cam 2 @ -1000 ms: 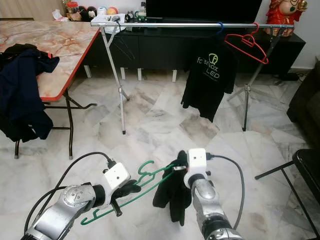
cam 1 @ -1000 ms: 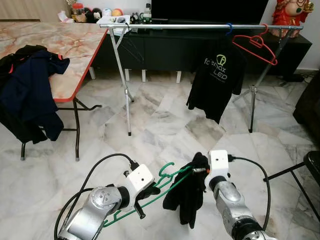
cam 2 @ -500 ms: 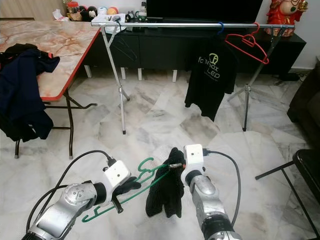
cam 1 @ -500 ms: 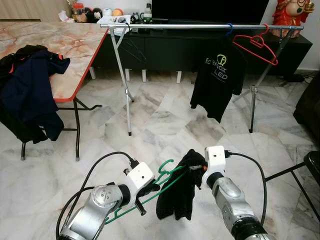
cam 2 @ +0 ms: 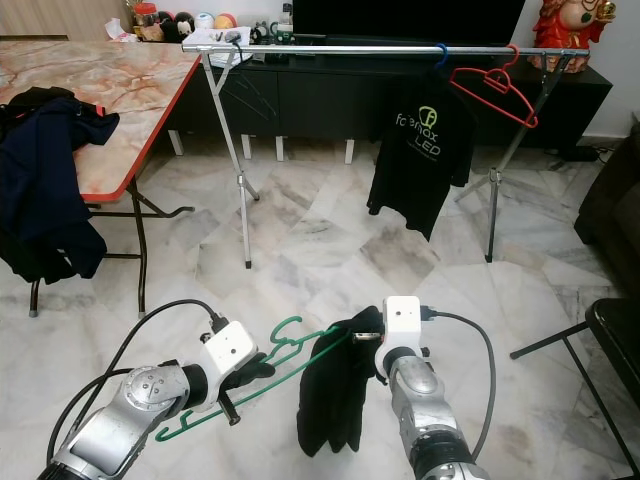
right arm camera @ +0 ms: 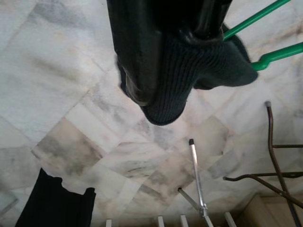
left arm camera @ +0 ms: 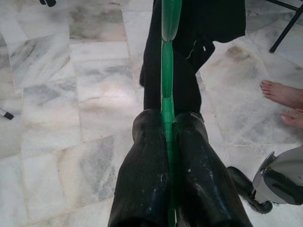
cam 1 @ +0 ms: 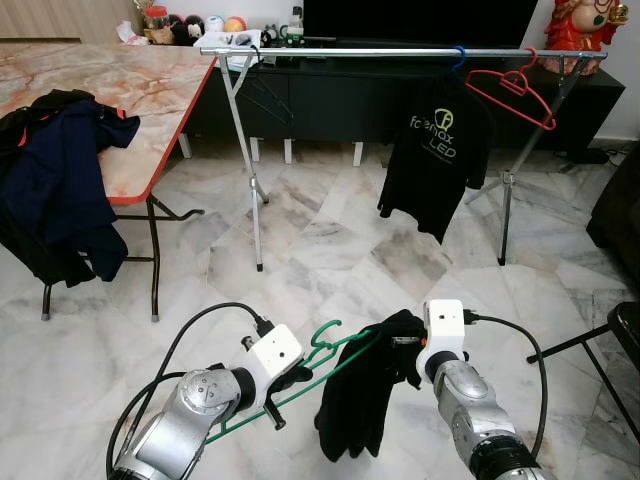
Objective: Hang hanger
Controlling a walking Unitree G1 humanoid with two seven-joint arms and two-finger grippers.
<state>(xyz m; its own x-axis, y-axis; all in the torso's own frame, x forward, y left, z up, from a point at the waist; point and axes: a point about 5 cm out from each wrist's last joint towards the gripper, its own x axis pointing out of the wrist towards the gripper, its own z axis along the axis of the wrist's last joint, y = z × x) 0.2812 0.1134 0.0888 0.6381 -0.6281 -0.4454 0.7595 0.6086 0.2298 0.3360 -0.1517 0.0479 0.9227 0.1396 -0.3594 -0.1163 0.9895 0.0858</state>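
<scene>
While the left gripper [left arm camera: 166, 137] has its jaws clamped on the bar of the green hanger [cam 1: 322, 358], the right gripper [cam 1: 398, 345] has its jaws closed on the black garment [cam 1: 358, 400] draped over the hanger's far arm. Hanger and garment are held low between the two arms, above the marble floor [cam 1: 320, 250] and well short of the clothes rail [cam 1: 400, 51].

Judging by this, the step in hand is seating the garment on the hanger before carrying it over. To do it well, the left hold should keep the hanger level while the right spreads the cloth evenly across both arms, so nothing slips off when lifted.

On the rail a black printed T-shirt [cam 1: 432, 165] and a red hanger [cam 1: 510, 92] crowd the right end; the long bare stretch to their left looks like the better landing spot. The floor ahead offers walking room, but the desk [cam 1: 120, 90] with its dark blue jacket [cam 1: 55, 190] borders the left, a black chair frame [cam 1: 600, 345] the right, and a person's bare feet [left arm camera: 283, 101] stand close by.
</scene>
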